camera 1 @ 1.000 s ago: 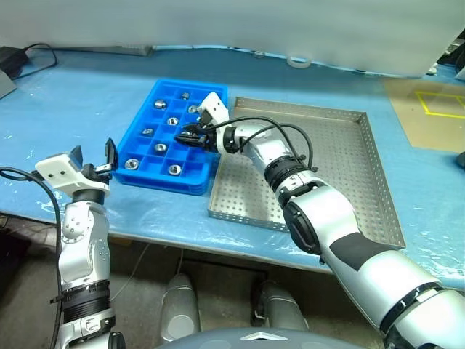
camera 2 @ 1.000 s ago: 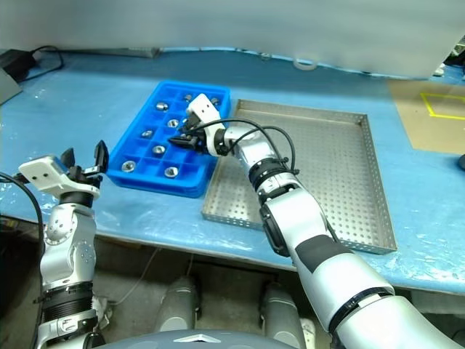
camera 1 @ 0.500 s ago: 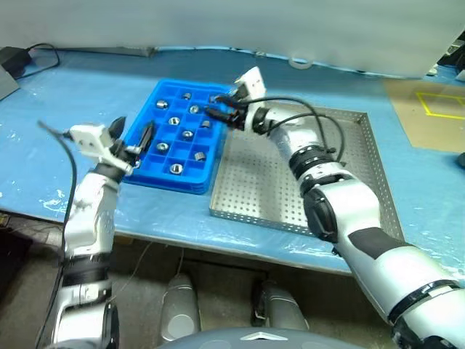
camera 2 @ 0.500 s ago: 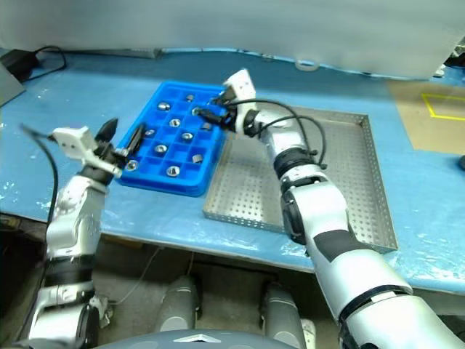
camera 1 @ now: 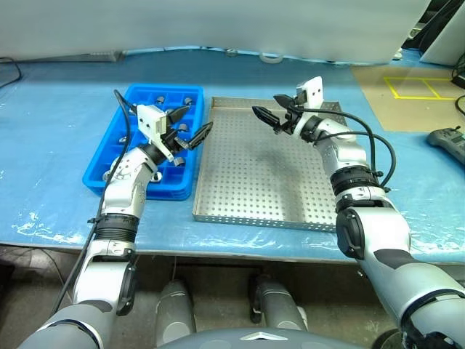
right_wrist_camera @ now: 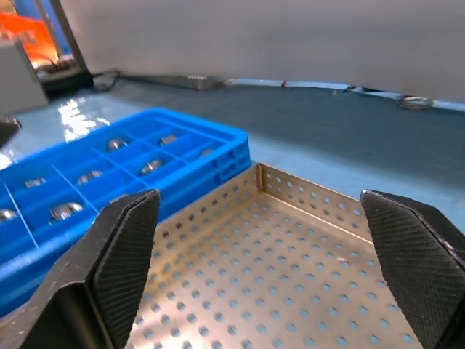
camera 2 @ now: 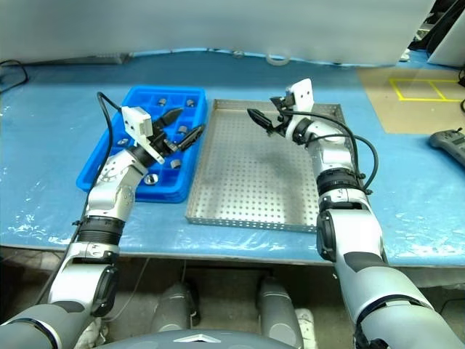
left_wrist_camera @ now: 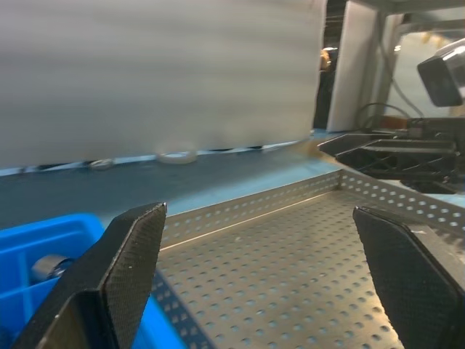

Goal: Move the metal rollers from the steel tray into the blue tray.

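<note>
The blue tray (camera 1: pixel 98 171) lies left of the steel tray (camera 1: pixel 261 174), their long sides touching. Several metal rollers (right_wrist_camera: pixel 65 211) sit in its square compartments, one to a cell, some at the far row (camera 1: pixel 161 99). The steel tray's perforated floor (right_wrist_camera: pixel 290 291) looks bare. My left gripper (camera 1: pixel 190 123) hangs open and empty above the blue tray's right rim, pointing toward the steel tray. My right gripper (camera 1: pixel 265 120) is open and empty above the steel tray's far end, pointing left. In the wrist views each gripper, left (left_wrist_camera: pixel 269 276) and right (right_wrist_camera: pixel 265 276), has nothing between its fingers.
A pale blue sheet covers the table. A roll of tape (camera 1: pixel 272 57) lies near the back wall. A brown board with yellow lines (camera 1: pixel 407 91) is at the back right, and a black device (camera 1: pixel 445 138) sits at the right edge.
The right gripper left the blue tray, swung right over the steel tray and opened. The left gripper rose and swung right from the table's front edge to over the blue tray. The camera also shifted.
</note>
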You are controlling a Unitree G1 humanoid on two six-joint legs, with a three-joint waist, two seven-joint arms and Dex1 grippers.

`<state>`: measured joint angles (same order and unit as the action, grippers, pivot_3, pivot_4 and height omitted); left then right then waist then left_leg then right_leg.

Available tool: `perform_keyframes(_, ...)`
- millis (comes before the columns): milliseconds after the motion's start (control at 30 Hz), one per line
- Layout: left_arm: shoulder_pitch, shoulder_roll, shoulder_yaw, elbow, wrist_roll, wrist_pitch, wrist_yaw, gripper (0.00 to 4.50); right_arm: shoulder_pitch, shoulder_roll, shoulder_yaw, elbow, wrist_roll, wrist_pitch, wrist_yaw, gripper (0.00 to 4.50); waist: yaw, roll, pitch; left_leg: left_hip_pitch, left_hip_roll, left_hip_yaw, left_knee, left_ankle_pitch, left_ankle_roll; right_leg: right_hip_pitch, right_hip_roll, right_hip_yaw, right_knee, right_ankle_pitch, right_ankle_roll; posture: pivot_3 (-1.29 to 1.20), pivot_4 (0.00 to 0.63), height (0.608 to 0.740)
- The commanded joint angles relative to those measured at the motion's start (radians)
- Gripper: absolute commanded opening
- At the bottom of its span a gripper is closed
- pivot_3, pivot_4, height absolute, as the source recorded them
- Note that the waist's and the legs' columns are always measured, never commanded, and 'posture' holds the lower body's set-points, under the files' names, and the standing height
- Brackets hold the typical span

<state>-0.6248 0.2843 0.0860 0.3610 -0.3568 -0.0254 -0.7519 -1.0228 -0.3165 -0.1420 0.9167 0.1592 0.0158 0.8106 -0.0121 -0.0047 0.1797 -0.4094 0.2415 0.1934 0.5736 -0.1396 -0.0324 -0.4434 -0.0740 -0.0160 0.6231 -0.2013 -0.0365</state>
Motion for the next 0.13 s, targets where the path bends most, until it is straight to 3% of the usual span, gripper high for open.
perform_keyframes(33, -0.006, 0.006, 0.005, -0.026, -0.012, -0.004, -0.026, 4.5, 0.008, -0.012, 0.021, -0.065, -0.021, -0.05, -0.032, 4.47, -0.002, 0.0, 0.0, 0.0, 0.0, 0.0, 0.001, 0.0, -0.001, 0.0, 0.0, 0.0, 0.0, 0.0, 0.0, -0.33, 0.15, 0.74)
perform_keyframes(133, 0.011, -0.004, -0.004, -0.046, -0.004, 0.0, -0.019, 4.5, 0.031, -0.015, 0.004, -0.07, -0.002, -0.06, -0.046, 4.47, -0.001, 0.0, 0.0, 0.001, 0.0, 0.001, 0.003, -0.001, -0.003, 0.001, 0.0, 0.002, 0.001, 0.0, 0.0, -0.27, 0.15, 0.74)
